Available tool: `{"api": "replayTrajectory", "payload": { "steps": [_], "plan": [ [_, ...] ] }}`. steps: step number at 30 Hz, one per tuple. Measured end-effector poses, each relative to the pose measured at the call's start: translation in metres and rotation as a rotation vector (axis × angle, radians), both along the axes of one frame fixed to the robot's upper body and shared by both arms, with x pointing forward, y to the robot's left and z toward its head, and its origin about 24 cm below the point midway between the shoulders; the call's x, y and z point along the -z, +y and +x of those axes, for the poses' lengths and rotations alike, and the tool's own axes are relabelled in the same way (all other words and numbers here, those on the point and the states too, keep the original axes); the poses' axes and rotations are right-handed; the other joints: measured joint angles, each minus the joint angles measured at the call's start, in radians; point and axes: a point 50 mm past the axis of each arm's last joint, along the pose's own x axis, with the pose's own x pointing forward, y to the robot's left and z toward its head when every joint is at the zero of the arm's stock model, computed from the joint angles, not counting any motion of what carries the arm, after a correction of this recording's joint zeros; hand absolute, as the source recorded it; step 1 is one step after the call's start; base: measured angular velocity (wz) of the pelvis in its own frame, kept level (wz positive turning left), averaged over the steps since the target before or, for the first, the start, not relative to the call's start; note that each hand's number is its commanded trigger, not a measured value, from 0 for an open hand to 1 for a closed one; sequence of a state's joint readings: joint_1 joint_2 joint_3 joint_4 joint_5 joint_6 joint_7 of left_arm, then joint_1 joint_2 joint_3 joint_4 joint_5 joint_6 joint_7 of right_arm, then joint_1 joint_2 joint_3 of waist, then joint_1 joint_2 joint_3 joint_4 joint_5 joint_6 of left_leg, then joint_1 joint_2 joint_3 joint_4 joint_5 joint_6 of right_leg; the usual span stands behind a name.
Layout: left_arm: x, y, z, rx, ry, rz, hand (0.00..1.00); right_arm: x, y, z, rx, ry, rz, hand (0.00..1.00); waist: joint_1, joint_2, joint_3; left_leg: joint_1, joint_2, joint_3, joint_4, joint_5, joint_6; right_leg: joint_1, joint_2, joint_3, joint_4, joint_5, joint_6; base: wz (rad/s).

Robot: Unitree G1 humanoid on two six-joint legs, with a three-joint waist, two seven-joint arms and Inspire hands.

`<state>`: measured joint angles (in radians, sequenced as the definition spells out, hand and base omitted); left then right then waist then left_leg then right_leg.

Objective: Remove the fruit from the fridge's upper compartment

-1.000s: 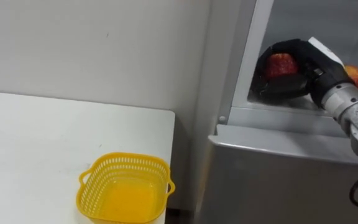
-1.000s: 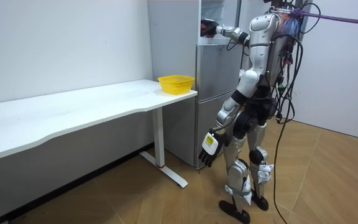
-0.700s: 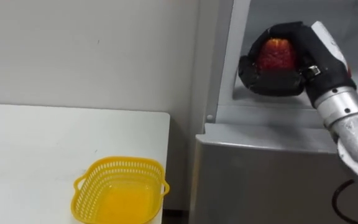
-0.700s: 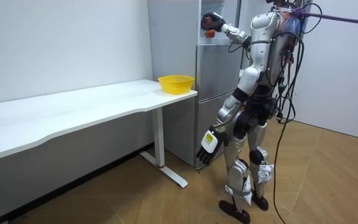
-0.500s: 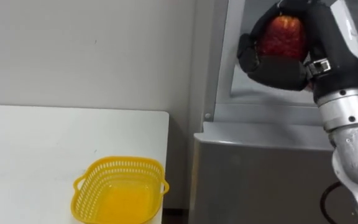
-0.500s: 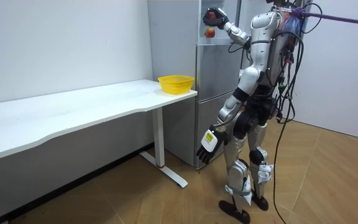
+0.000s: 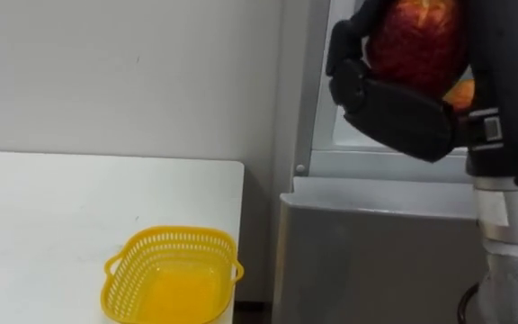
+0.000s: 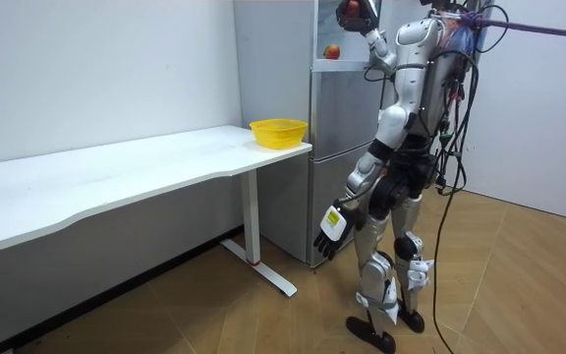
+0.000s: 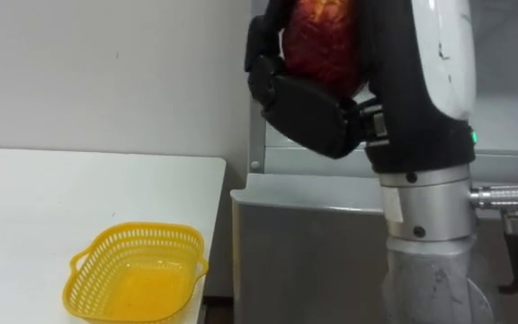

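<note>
The apple (image 7: 412,40) looked clear of the fridge (image 7: 376,261), gripped tight in the right hand (image 7: 394,117); the basket (image 7: 174,236) beside the fridge sat empty.

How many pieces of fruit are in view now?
2. One round red apple is held in the right hand; one reddish-orange fruit sits in the grey fridge, upper compartment. Others may be hidden inside.

Glossy yellow plastic basket (image 7: 176,233), smooth matt table (image 7: 52,207), satin metal fridge (image 7: 376,252), waxy apple (image 7: 416,40), matt black right hand (image 7: 394,108)
</note>
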<state>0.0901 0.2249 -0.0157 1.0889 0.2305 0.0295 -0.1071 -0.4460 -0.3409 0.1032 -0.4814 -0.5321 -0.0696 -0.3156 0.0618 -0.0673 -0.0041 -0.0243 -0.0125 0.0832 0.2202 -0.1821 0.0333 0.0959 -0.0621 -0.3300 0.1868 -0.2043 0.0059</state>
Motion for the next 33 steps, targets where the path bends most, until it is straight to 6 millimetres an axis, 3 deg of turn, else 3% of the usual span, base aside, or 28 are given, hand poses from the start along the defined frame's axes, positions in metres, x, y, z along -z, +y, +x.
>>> {"api": "replayTrajectory", "payload": {
  "steps": [4, 8, 14, 19, 28, 33],
  "plan": [
    [-0.001, 0.003, 0.003, 0.014, -0.006, 0.001, 0.00, 0.001, 0.011, -0.006, -0.030, -0.037, -0.050, 1.00, 0.007, -0.013, 0.0011, 0.000, 0.000, -0.001, 0.002, 0.000, 0.000, 0.002, 0.000, -0.002, 0.000, 0.000, 0.000, 0.00],
    [-0.003, 0.007, 0.009, 0.047, -0.019, 0.007, 0.00, 0.003, 0.025, -0.013, -0.109, -0.047, -0.092, 1.00, 0.027, -0.030, 0.0077, 0.000, 0.000, -0.001, 0.000, 0.000, 0.000, 0.002, 0.000, 0.004, 0.000, 0.000, 0.000, 0.00],
    [-0.004, 0.008, 0.012, 0.071, -0.018, 0.009, 0.00, 0.008, 0.048, -0.025, -0.159, -0.092, -0.220, 1.00, 0.057, -0.040, 0.0043, -0.003, 0.000, -0.008, 0.000, 0.000, 0.000, 0.003, 0.001, -0.002, 0.000, 0.001, 0.002, 0.03],
    [-0.005, 0.008, 0.014, 0.111, -0.009, 0.010, 0.00, 0.011, 0.059, -0.026, -0.175, -0.100, -0.274, 1.00, 0.081, -0.042, 0.0061, -0.002, -0.002, -0.022, 0.001, 0.000, 0.000, 0.009, 0.000, -0.021, -0.001, 0.001, 0.002, 0.09],
    [-0.005, 0.008, 0.018, 0.184, 0.006, 0.025, 0.00, 0.046, 0.071, 0.005, -0.149, 0.110, -0.384, 1.00, 0.103, -0.060, 0.0182, -0.009, -0.003, -0.032, 0.001, 0.003, -0.002, 0.007, 0.000, -0.031, 0.000, 0.001, 0.002, 0.03],
    [-0.002, 0.005, 0.008, 0.202, 0.053, 0.031, 0.00, 0.066, 0.075, 0.018, -0.143, 0.228, -0.444, 1.00, 0.111, -0.061, 0.0188, -0.011, -0.004, -0.037, 0.008, 0.003, -0.002, 0.007, -0.005, -0.034, -0.001, 0.001, 0.002, 0.05]
  ]
}}
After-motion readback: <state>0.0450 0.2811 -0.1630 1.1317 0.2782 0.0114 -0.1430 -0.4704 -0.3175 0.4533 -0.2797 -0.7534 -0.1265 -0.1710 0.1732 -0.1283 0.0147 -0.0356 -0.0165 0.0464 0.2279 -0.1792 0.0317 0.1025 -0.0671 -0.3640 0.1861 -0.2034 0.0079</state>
